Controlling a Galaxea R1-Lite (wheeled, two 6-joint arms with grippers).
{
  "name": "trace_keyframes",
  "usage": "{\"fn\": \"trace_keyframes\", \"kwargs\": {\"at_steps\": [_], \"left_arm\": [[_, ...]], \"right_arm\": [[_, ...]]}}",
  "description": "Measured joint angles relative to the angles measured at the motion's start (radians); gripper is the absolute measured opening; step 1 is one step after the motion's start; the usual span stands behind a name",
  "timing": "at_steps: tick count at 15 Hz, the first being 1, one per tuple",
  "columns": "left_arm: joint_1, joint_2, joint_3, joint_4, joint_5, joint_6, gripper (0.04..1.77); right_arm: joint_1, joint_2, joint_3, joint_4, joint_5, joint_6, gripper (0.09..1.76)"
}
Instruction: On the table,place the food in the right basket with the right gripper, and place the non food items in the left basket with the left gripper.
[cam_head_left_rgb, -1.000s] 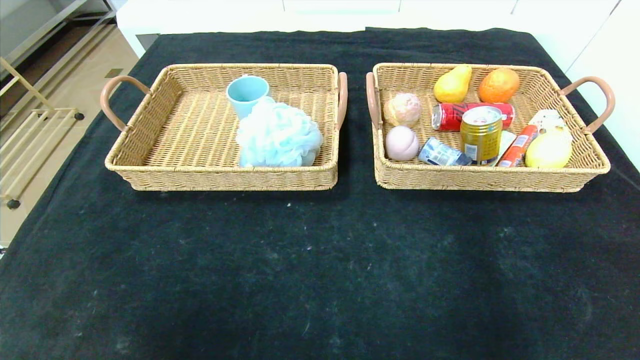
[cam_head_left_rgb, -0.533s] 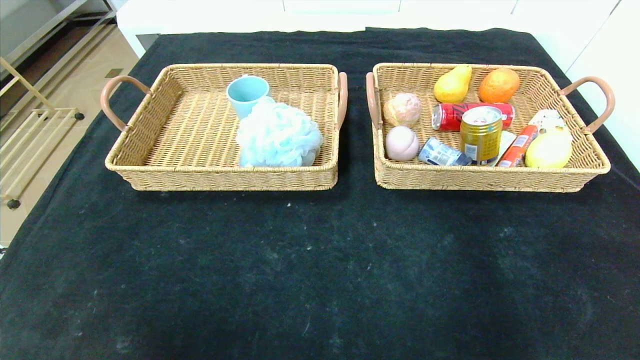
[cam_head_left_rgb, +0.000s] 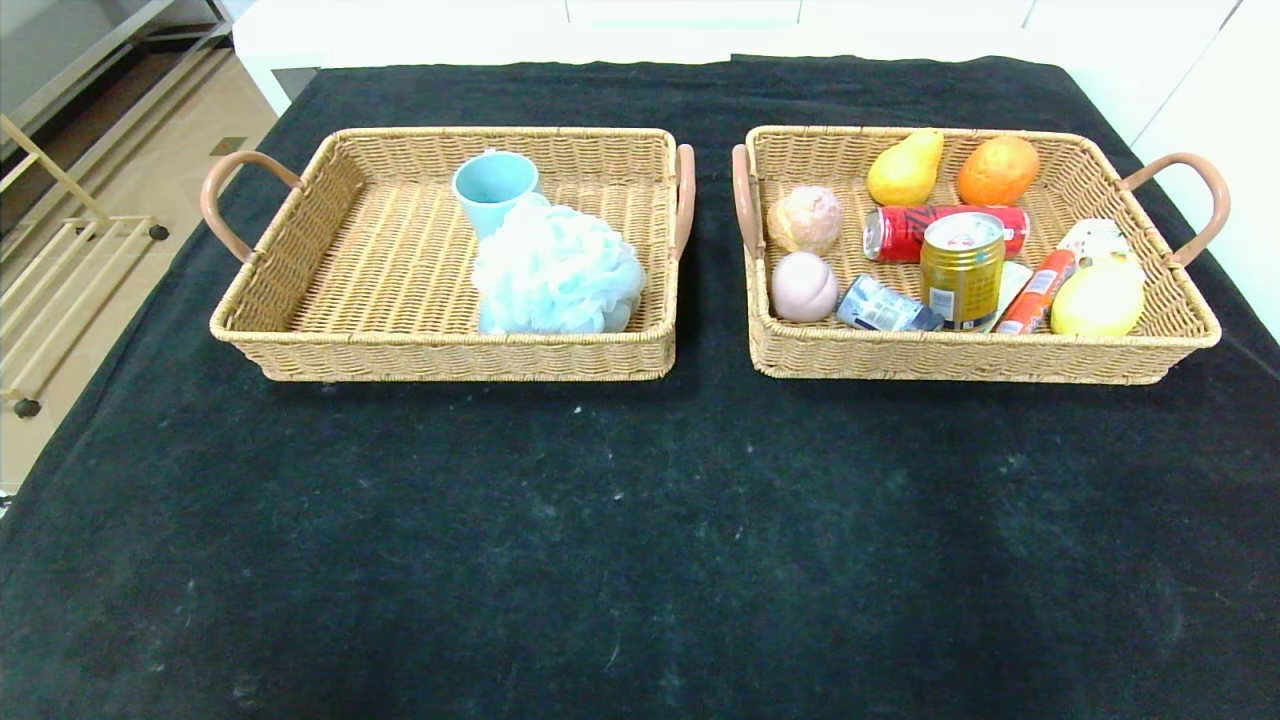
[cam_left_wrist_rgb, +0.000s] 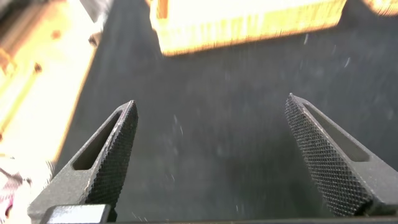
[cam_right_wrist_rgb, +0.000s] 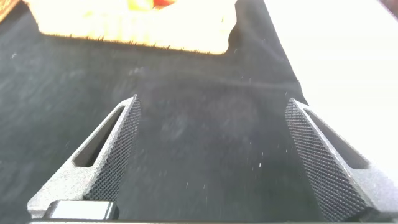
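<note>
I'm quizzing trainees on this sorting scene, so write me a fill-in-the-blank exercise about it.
1. The blue cup stands in the ____ basket.
2. The gold can stands upright; the red can lies on its ____.
3. Beside the pear sits an ____.
4. Both grippers, left and right, are ____.

Missing words: left; side; orange; open

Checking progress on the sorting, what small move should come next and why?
Probably none beyond keeping both arms parked: nothing lies loose on the black cloth-covered table; the left wicker basket and right wicker basket hold everything, and the left gripper and right gripper stand open, empty.
</note>
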Motion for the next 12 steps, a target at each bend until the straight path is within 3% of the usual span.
{"fn": "trace_keyframes", "kwargs": {"at_steps": [3, 6, 12], "left_arm": [[0.000, -0.002, 0.104, -0.056, 0.005, -0.025, 1.72], [0.000, -0.003, 0.176, -0.061, 0.002, -0.028, 1.72], [0.000, -0.003, 0.193, -0.050, -0.023, -0.067, 1.72]], "right_arm": [[0.000, -0.013, 0.116, -0.069, -0.004, -0.005, 1.70], [0.000, -0.015, 0.143, 0.026, 0.008, -0.007, 1.70], [0.000, -0.016, 0.146, 0.125, 0.019, -0.001, 1.70]]}}
